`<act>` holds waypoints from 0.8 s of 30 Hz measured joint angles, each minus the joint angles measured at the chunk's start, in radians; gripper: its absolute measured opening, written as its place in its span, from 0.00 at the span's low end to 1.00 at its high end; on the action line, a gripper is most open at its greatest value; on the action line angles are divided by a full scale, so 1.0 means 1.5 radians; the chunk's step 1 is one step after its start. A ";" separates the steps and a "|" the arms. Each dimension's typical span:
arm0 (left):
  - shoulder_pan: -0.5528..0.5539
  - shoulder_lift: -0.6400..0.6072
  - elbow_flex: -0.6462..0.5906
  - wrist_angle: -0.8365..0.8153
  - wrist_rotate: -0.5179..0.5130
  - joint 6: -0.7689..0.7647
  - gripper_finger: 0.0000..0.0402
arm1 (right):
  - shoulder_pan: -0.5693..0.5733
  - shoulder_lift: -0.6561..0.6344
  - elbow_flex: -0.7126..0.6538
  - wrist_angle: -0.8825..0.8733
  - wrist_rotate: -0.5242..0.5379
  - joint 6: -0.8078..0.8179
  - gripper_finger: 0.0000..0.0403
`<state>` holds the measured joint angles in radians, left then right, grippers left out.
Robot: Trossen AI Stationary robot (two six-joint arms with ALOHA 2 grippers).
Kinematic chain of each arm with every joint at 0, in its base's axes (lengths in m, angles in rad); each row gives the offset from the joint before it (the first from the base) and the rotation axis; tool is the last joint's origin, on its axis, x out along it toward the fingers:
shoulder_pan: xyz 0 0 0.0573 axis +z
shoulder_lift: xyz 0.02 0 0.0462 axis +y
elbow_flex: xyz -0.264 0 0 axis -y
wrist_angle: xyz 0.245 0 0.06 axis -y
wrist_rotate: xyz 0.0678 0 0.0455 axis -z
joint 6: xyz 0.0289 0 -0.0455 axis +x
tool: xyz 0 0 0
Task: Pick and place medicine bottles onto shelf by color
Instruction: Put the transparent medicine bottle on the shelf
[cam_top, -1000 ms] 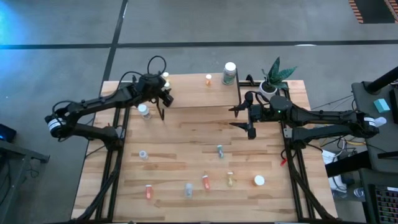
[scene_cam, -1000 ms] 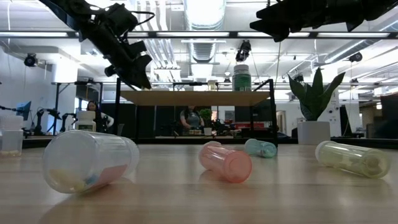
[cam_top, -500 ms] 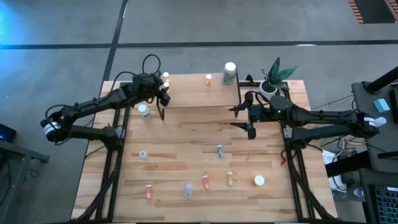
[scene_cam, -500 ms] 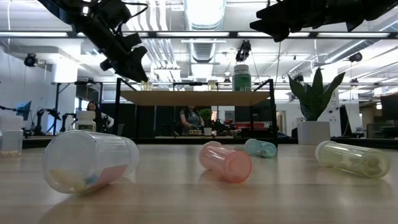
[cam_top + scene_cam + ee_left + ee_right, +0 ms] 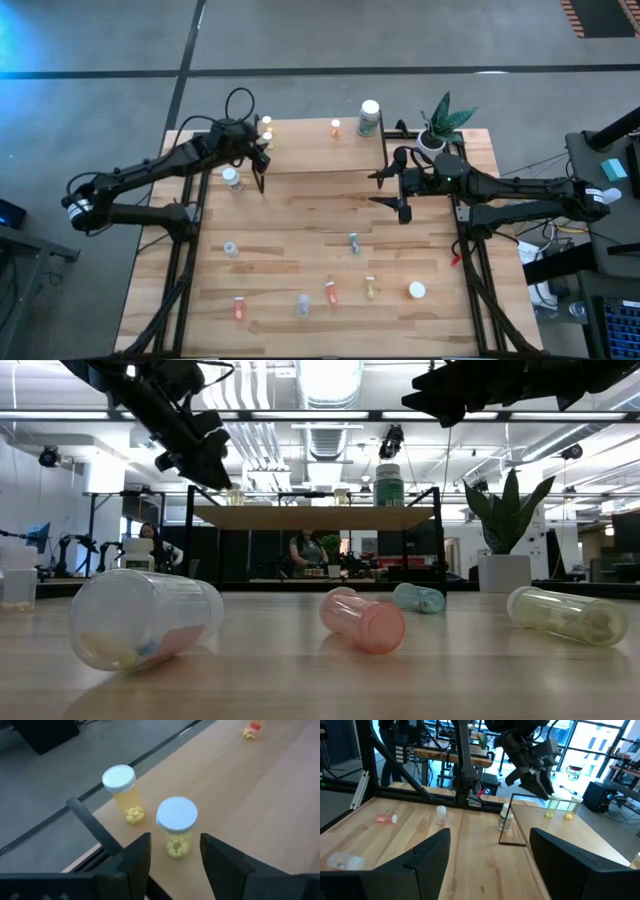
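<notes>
Overhead and level views of my workspace. The shelf [image 5: 320,145], a light-wood board on thin black legs, stands along the far edge of the surface [image 5: 300,255].

Left arm: I have the left gripper [image 5: 172,852] above the shelf's far-left corner, its jaws spread and empty, just clear of the nearer of two yellow bottles [image 5: 176,826] that stand upright there with white caps; the second one [image 5: 123,793] stands just beside it, closer to the shelf's edge.

Right arm: the right gripper [image 5: 385,187] hangs over the surface by the shelf's right end, jaws spread wide, holding nothing.

Also on the shelf: a small orange bottle [image 5: 335,128] near the middle of its far edge, and a larger green bottle with a white cap [image 5: 369,117] toward its right end. A white-capped clear bottle [image 5: 232,179] stands on the surface just off the shelf's left end.

Near half of the surface: a clear vial [image 5: 230,248] toward the left edge, a bluish bottle [image 5: 353,242] mid-surface, and along the near edge an orange bottle [image 5: 239,308], a clear bottle [image 5: 302,304], another orange bottle [image 5: 330,292], a yellow bottle [image 5: 370,288] and a white-capped bottle [image 5: 417,290]. A potted plant [image 5: 440,125] occupies the far-right corner.
</notes>
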<state>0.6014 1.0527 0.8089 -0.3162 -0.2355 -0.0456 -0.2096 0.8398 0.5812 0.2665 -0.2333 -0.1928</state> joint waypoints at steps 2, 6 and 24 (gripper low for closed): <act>0.000 -0.015 0.000 -0.008 0.000 0.000 0.38 | 0.000 0.000 0.000 0.000 0.000 0.000 0.65; 0.000 -0.053 -0.002 -0.026 0.000 0.000 0.38 | 0.000 0.000 0.000 0.000 0.000 0.001 0.65; -0.001 -0.230 -0.050 -0.086 0.029 -0.005 0.38 | 0.000 0.000 0.000 0.000 0.000 0.002 0.65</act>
<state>0.5999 0.7084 0.7346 -0.4453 -0.1918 -0.0529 -0.2096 0.8394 0.5812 0.2666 -0.2333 -0.1905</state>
